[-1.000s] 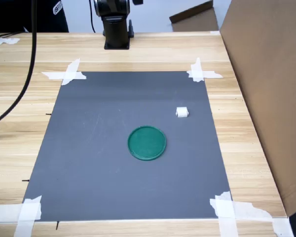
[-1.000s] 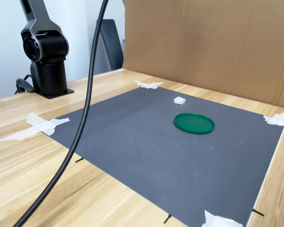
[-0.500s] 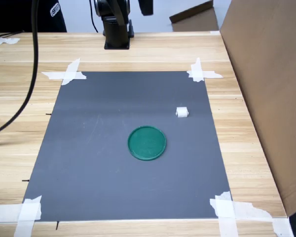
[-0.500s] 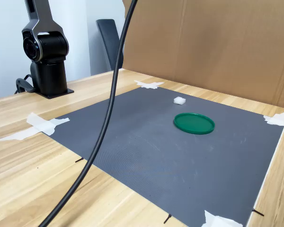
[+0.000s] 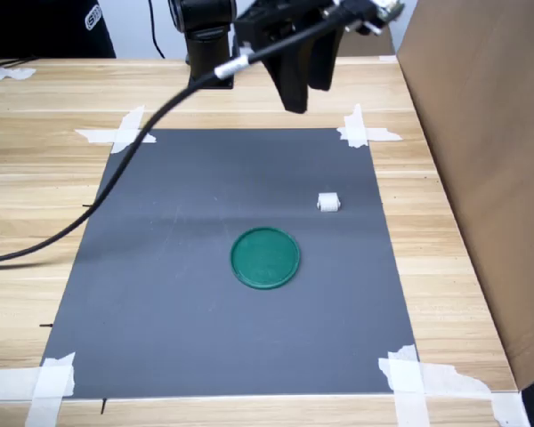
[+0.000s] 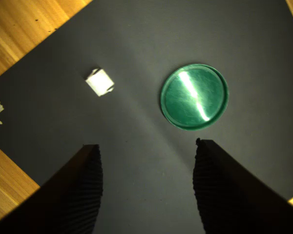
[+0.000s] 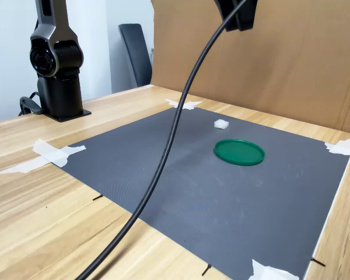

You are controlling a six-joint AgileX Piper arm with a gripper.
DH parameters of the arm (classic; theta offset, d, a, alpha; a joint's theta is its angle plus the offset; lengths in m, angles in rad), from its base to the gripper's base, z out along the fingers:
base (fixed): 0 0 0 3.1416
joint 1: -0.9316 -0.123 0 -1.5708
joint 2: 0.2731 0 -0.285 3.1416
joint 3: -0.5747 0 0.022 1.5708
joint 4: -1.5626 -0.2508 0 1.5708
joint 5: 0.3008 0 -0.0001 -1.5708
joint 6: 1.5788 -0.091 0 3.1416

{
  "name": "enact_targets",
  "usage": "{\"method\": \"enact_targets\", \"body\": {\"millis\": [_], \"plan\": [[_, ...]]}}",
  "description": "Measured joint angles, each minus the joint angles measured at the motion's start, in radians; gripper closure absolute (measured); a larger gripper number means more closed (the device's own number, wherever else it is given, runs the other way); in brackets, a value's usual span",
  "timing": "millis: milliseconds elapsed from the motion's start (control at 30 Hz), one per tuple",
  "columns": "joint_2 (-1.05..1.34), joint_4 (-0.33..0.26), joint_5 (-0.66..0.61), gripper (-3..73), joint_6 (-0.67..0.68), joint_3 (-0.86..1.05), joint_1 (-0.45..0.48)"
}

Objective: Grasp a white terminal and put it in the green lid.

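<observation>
You are looking at the gripper [image 5: 307,80] hanging high above the far part of the grey mat [image 5: 178,294] in the first exterior view, with its 2 dark fingers [image 6: 83,190] standing spread apart in the wrist view and nothing sitting between them. The white terminal [image 5: 328,203] is lying on the mat toward the first exterior view's right, below the gripper and apart from it; in the wrist view it [image 6: 99,82] is showing as a small tilted block on bare mat. The green lid [image 5: 264,257] is resting flat near the middle of the mat, just nearer the camera than the terminal and to the first exterior view's left of it, with a clear gap between the 2. In the second exterior view the terminal [image 7: 221,123] is sitting just behind the lid [image 7: 239,151], and only the lower end of the gripper [image 7: 236,14] is showing at the upper edge. The lid is holding nothing in the wrist view [image 6: 194,96]. A black cable [image 7: 163,163] is hanging across the second exterior view, and white tape strips [image 5: 117,133] are pinning the mat's corners to the wooden table [image 5: 36,187].
</observation>
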Motion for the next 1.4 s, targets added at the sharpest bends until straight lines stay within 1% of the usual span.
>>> {"method": "enact_targets", "body": {"millis": [100,200,233,300,467,633,667,800,833,1033,1133,1200,1300,1333,1400], "plan": [[-0.032,0.022,0.001,21.1,0.0,0.0,-0.073],[-0.038,0.024,0.001,21.1,0.0,0.0,-0.116],[-0.04,0.024,0.001,21.1,0.0,0.0,-0.157],[-0.042,0.024,0.001,21.1,-0.01,0.0,-0.199],[-0.043,0.024,0.001,21.1,-0.044,0.0,-0.207],[-0.044,0.052,0.004,21.1,-0.079,0.007,-0.207],[-0.039,0.054,0.007,21.1,-0.082,0.048,-0.207],[-0.033,0.054,0.009,21.1,-0.079,0.102,-0.207],[-0.033,0.054,0.011,21.1,-0.078,0.148,-0.207],[-0.032,0.053,0.021,21.1,-0.077,0.211,-0.207],[-0.032,0.032,0.034,21.2,-0.076,0.247,-0.207],[-0.031,0.021,0.055,22.4,-0.077,0.255,-0.207],[-0.031,0.012,0.083,26.2,-0.077,0.258,-0.207],[-0.031,0.012,0.099,28.4,-0.077,0.259,-0.207],[-0.031,0.02,0.122,29.8,-0.078,0.263,-0.207]]}}
